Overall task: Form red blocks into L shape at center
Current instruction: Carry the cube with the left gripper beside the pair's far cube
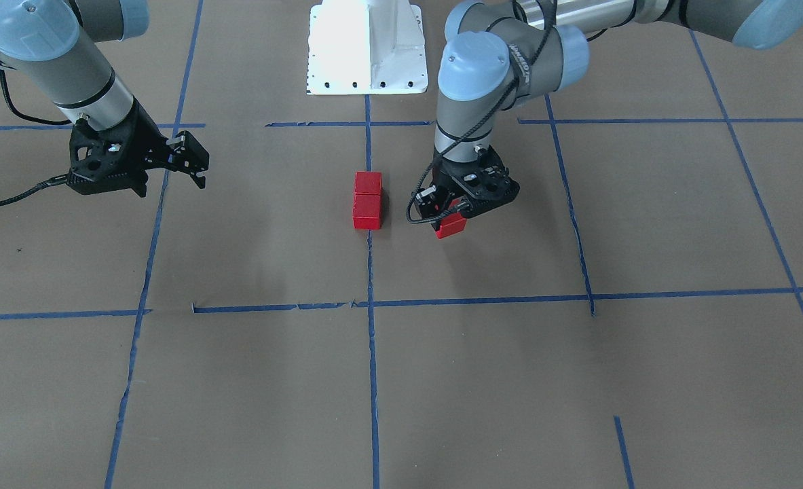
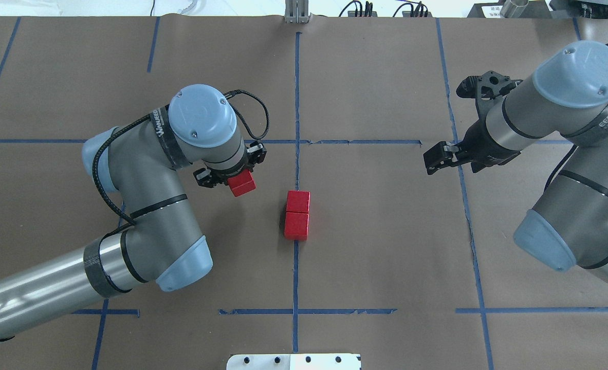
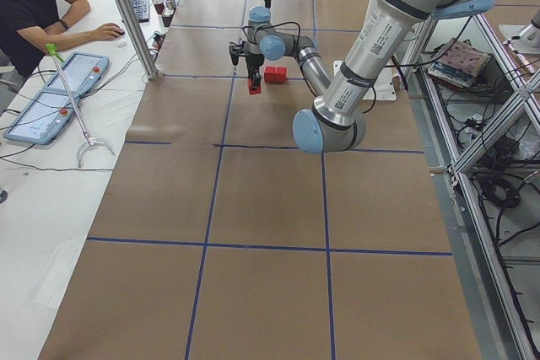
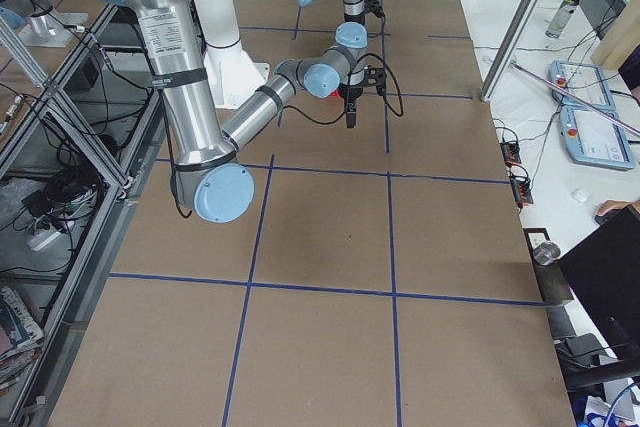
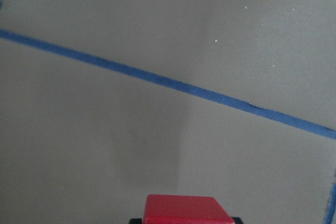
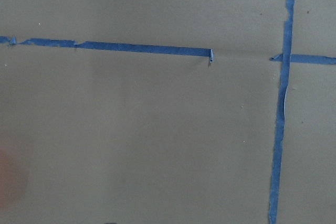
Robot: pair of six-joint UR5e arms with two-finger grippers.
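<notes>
Blocks first: two of the red blocks (image 2: 296,226) sit touching end to end at the center (image 2: 334,205), in a short near-to-far row on the blue tape line (image 2: 297,92), which makes the long arm of the L. The third block (image 2: 243,184) is clamped between the fingers of the left gripper (image 1: 450,221). It is off to the left of the row, about level with its far end and apart from it. It looks turned a little out of square with the pair and seems to hang well clear of the counter (image 2: 386,257). The right gripper (image 1: 194,161) hangs well to the right, its fingers apart with nothing between them. The step in hand, as I judge it, is bringing in the last block. The next move calls for a short travel rightward, squaring the block, setting it flush against the side of an end block, and letting go without nudging the row.
</notes>
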